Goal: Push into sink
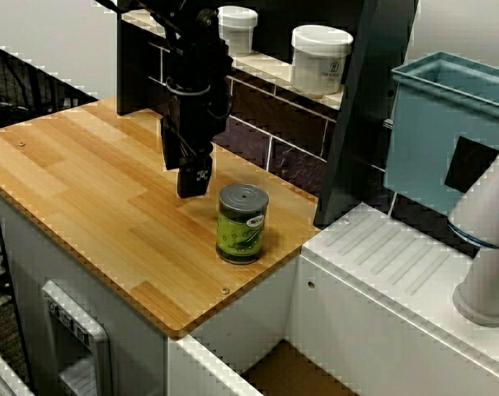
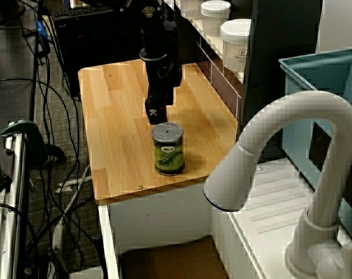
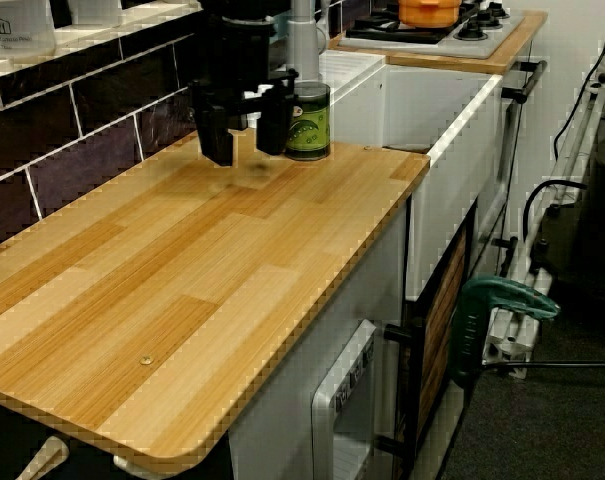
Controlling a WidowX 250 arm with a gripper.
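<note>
A green-labelled can (image 1: 242,224) stands upright on the wooden countertop (image 1: 92,181), near the edge that borders the sink. It also shows in the other two views (image 2: 168,149) (image 3: 308,121). My black gripper (image 1: 193,177) (image 2: 155,111) (image 3: 244,150) points down just above the counter. It is close beside the can, on the side away from the sink. Its fingers (image 3: 273,125) stand apart and hold nothing. It does not touch the can. The white sink has a grooved drainboard (image 1: 389,256), and its brown basin bottom (image 1: 290,371) (image 2: 164,258) lies below the counter edge.
A white faucet (image 1: 488,247) (image 2: 292,133) arches over the sink. A teal-blue bin (image 1: 447,132) stands behind the drainboard. White jars (image 1: 321,58) (image 1: 237,29) sit on the ledge over the dark tiled back wall. A toy stove with an orange pot (image 3: 429,10) lies beyond the sink.
</note>
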